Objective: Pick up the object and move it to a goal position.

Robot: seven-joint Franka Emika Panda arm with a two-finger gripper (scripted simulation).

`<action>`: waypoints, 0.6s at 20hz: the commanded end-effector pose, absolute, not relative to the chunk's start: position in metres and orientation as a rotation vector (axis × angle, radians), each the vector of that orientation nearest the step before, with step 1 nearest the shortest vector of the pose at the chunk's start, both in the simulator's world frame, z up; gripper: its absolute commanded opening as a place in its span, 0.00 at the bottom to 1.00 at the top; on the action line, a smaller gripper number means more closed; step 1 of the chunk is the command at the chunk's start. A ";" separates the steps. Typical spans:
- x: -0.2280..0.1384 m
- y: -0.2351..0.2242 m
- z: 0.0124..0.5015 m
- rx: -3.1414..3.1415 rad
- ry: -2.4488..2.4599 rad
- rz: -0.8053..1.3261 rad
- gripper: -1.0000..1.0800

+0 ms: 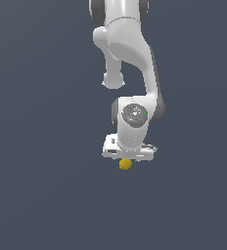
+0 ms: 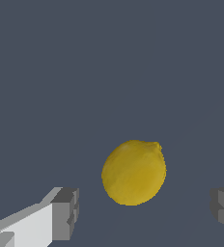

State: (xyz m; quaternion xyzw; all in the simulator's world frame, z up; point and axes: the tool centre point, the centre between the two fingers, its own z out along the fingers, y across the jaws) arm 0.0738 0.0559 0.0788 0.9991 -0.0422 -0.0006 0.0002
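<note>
Mustard-yellow ball [image 1: 125,164], small, roughly round and slightly lumpy, sits directly beneath the white hand [image 1: 127,158] of a robot arm [image 1: 132,58]. In the exterior view the ball peeks out just under the hand's lower edge, far smaller than the hand itself. The arm reaches down from the top of that view, bends at a round grey-faced joint [image 1: 134,114], and ends in the hand straight above the ball.

The wrist view looks down past the hand [image 2: 145,212] at the ball [image 2: 134,172], which shows a small nub at one end, rather like a lemon. Two grey fingertips [image 2: 65,212] stand wide apart, one on either side of the ball, with clear gaps between each and the ball. The hand is spread open and has hold of nothing.

Everything lies against a plain, dark blue-grey surface [image 1: 37,195]; whether the ball touches it cannot be told.
</note>
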 end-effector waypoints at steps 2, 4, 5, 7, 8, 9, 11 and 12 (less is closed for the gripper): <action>0.074 0.056 0.076 3.138 -0.133 -0.001 0.96; 0.074 0.056 0.069 3.138 -0.133 -0.001 0.96; 0.074 0.056 0.065 3.138 -0.134 -0.001 0.96; 0.074 0.056 0.054 3.138 -0.134 -0.001 0.96; 0.073 0.056 0.048 3.139 -0.135 0.000 0.96; 0.073 0.056 0.043 3.139 -0.135 0.000 0.96; 0.073 0.056 0.034 3.139 -0.135 0.000 0.96; 0.073 0.056 0.031 3.139 -0.135 0.000 0.96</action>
